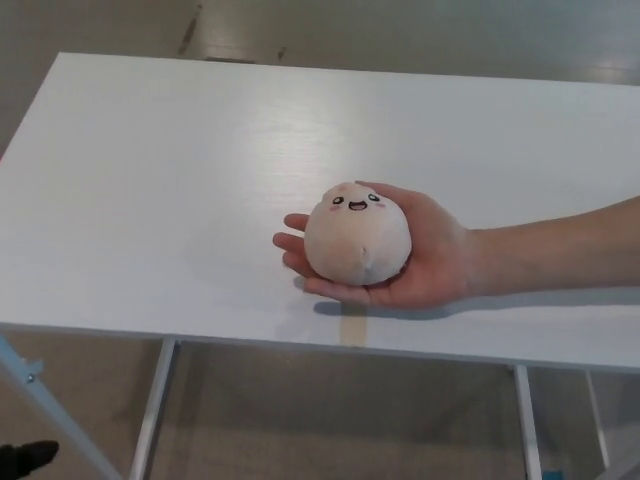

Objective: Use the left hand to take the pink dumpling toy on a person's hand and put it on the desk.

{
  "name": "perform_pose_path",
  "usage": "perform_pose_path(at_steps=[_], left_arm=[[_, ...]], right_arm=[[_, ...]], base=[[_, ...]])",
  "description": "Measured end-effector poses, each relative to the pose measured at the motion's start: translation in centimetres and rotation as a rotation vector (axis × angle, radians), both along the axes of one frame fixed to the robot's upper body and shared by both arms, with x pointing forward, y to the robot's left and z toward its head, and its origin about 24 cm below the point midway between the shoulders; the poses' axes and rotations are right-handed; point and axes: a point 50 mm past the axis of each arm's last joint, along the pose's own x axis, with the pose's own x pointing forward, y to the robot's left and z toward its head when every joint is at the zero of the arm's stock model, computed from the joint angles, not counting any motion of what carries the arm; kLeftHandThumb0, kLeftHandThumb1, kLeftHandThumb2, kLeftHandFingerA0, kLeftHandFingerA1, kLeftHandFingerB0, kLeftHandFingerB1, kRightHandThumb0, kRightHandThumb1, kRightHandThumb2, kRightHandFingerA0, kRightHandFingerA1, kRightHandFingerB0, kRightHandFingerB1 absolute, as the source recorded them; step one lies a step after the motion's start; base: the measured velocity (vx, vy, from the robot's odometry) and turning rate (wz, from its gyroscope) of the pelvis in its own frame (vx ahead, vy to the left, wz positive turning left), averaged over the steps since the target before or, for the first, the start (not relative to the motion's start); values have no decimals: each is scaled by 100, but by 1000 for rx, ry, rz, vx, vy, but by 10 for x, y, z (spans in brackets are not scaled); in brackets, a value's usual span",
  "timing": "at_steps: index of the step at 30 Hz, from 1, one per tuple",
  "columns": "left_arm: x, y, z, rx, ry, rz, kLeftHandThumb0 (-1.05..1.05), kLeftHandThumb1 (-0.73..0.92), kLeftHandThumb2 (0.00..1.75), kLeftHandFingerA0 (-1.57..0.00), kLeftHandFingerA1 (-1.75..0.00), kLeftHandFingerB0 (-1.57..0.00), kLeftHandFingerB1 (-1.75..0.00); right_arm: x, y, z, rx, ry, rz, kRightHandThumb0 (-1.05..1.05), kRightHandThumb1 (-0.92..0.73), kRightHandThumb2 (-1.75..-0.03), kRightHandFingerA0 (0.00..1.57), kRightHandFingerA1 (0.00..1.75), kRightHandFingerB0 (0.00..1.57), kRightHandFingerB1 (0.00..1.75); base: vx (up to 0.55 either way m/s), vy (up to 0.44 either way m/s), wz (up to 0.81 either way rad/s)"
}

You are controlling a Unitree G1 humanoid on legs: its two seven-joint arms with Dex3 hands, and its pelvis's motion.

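Pink dumpling toy (357,234): being cradled in a person's upturned palm (425,262), just above the white bench (180,180). Left hand: a dark tip alone (25,458) is being shown at the lower corner, well apart from the toy; whether its fingers are apart cannot be told.

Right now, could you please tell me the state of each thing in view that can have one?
Pink dumpling toy: resting in the person's hand, face up.
Person's hand: open, palm up, held over the desk.
Desk: bare apart from a strip of tape near its front edge.
Robot's hands: only the dark tip of the left one in view, at the lower-left corner.
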Motion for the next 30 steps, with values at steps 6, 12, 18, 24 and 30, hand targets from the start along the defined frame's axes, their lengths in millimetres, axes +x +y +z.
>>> perform_pose_path(at_steps=[6, 12, 18, 24, 30], left_arm=[[-6, -3, 28, -2, -128, -58, -54, 38, 70, -53, -55, -35, -48], [-12, -8, 59, 4, -257, -106, -47, 44, 54, -46, -49, -36, -36], [-15, -14, 95, 22, -399, -152, -60, 38, 69, -27, -44, -20, -37], [-10, -24, 154, 74, -624, -243, -62, 38, 70, -26, -44, -20, -37], [10, -52, 226, 134, -901, -432, -61, 45, 55, -29, -35, -26, -29]], right_arm=[[1, 0, 0, 0, -2, 2, -21, -63, -58, 60, 45, 60, 47], [1, 0, 0, 0, -2, 3, -21, -63, -59, 59, 45, 57, 45], [1, 0, 0, 0, -2, 3, -21, -64, -59, 59, 44, 55, 44], [1, 0, 0, 0, -2, 4, -21, -64, -59, 59, 44, 58, 46], [1, 1, 0, 1, -3, 4, -20, -64, -59, 59, 45, 59, 46]], base=[[0, 0, 0], [0, 0, 0], [0, 0, 0], [0, 0, 0], [0, 0, 0]])
